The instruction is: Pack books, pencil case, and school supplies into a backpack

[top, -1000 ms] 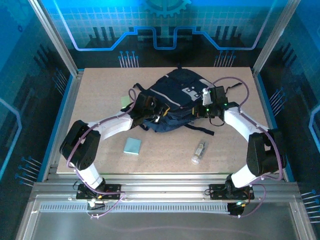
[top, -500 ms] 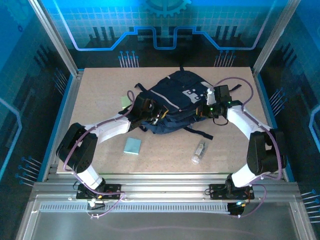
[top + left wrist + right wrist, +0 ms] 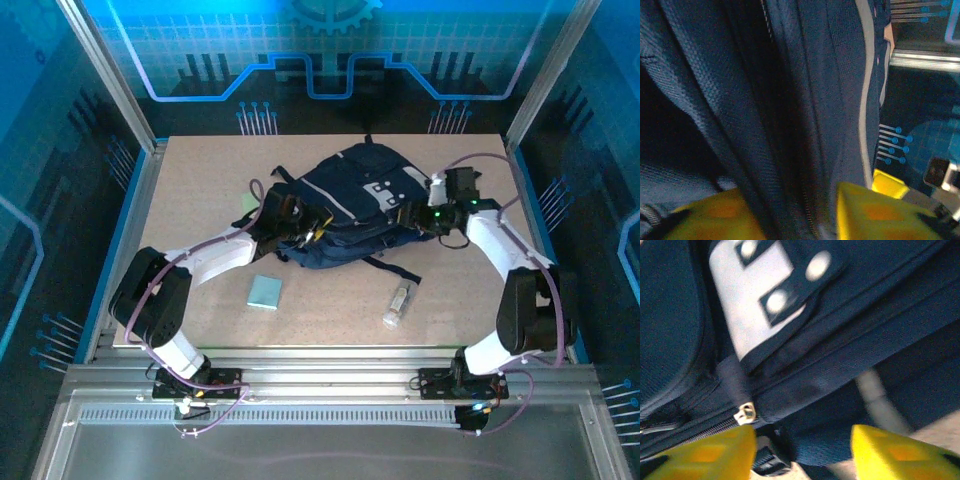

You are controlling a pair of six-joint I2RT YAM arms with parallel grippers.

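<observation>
The dark navy backpack lies in the middle of the table, its white patch facing up. My left gripper is at the bag's left edge. In the left wrist view it is open, its yellow fingers standing apart either side of a fold with a zip line. My right gripper is at the bag's right edge. In the right wrist view it is open too, just short of a strap and a zip puller. The books and the pencil case are out of view.
A pale teal square pad lies on the table in front of the bag's left side. A small clear-white tube lies front right. A pale-green block peeks out behind the left arm. A dark strap trails forward.
Both grippers have gone from shut to open at the bag's edges. The right gripper moved right and back, and the backpack stayed in about the same place.
</observation>
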